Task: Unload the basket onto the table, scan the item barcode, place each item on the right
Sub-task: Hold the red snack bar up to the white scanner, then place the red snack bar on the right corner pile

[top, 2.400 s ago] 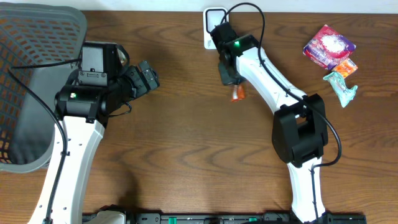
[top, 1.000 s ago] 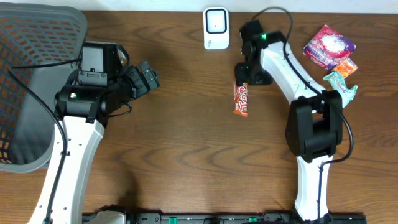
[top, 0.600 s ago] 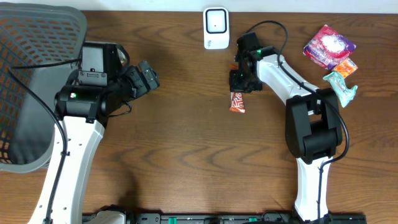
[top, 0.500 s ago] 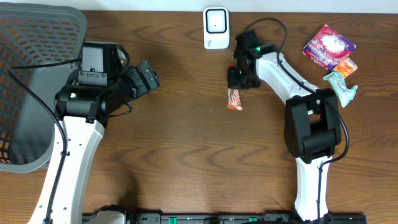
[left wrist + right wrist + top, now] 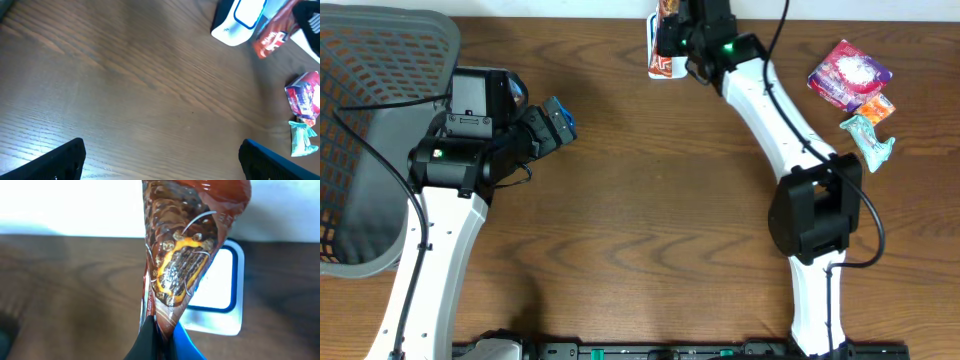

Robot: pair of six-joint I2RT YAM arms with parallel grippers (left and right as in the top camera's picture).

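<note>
Wooden table (image 5: 620, 200) below, right jaws pinch candy bar (image 5: 185, 255) by scanner (image 5: 220, 287); left jaws wide.

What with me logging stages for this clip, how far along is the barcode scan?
Pickup looks done: the right gripper is shut on the snack bar, lifted off the table. In hand: the bar hangs over the white scanner. Left: whether the barcode has read cannot be told. Three other packets lie at the table's right side, and the left gripper is open.
</note>
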